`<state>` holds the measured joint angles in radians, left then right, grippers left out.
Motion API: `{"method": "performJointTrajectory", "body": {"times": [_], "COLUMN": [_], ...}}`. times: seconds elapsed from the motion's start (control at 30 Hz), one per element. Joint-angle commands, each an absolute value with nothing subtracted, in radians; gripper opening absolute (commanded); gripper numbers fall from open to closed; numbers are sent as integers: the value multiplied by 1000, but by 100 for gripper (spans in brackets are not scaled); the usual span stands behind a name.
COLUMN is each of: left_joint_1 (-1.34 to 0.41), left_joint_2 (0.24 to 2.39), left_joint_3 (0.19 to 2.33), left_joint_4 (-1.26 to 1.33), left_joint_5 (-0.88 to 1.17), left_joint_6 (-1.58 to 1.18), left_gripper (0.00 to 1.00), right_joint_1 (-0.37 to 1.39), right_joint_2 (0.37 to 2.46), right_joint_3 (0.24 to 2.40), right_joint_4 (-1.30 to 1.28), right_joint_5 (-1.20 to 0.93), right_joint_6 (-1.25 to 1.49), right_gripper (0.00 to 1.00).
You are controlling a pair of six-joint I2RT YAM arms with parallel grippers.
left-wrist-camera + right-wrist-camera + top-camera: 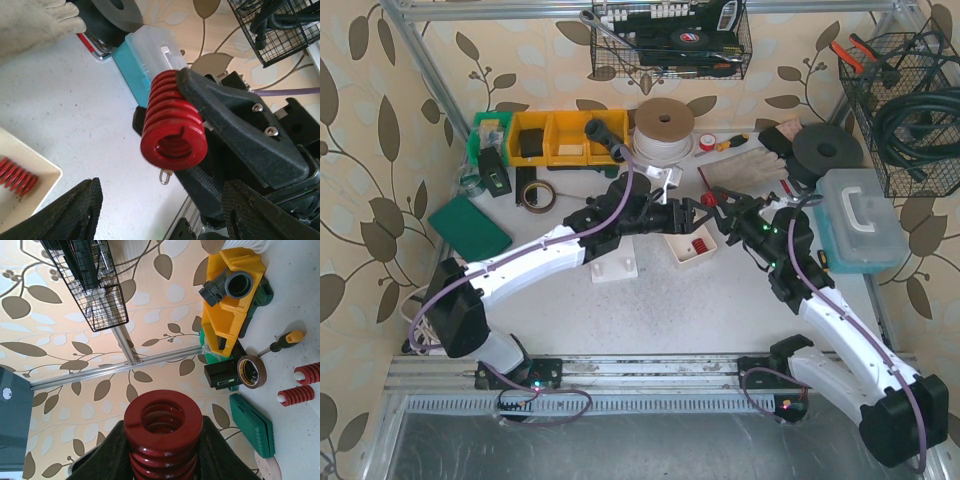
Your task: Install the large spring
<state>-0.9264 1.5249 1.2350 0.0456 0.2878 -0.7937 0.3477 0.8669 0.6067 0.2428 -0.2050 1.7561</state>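
**A:** Quick q on the spring job: where's the large spring right now? On the overhead cam I just see two arms nose to nose over the counter.

**B:** It's up in the air, not on the counter. The right pincer is pinching it across the coils, with one end sticking out free. I'd guess that's on purpose. Gripped by the side, the hollow end is clear to slide over something or get passed across.

**A:** And the left one?

**B:** The left pincer is spread wide with nothing in it. Its fingers sit at either side of the view, and the spring's open end points straight at it. Near, not touching. Looks to me like a handover or a second grip being lined up.

**A:** Why can't I see that from above?

**B:** The arms cover it, so you get a speck of red at most. The left wrist cam gives you the gap and the free end. The right wrist cam shows the grip itself, both fingers hugging the coils, but it's aimed at the wall, so there's no left arm in it at all. The overhead shows the white tray right by the meeting point and a white block off to the left. That block might be where it goes, but I can't tell.
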Motion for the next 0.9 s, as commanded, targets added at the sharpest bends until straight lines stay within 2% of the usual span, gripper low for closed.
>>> {"method": "performJointTrajectory", "body": {"times": [0.0, 0.27, 0.53, 0.87], "left_joint_1": [-944, -945, -944, -939], "left_joint_2": [1531, 1557, 1603, 1627], "left_joint_3": [1300, 1338, 1441, 1488], "left_joint_4": [42, 25, -37, -64], "left_joint_5": [266, 287, 307, 331], "left_joint_6": [-749, -731, -668, -659], "left_gripper": [69, 67, 57, 49], "right_joint_1": [353, 353, 356, 356], "right_joint_2": [836, 827, 833, 819], "right_joint_3": [588, 593, 612, 623], "right_joint_4": [299, 306, 304, 295], "right_joint_5": [-185, -175, -186, -174], "right_joint_6": [1790, 1792, 1781, 1776], "right_gripper": [0, 0, 0, 0]}}
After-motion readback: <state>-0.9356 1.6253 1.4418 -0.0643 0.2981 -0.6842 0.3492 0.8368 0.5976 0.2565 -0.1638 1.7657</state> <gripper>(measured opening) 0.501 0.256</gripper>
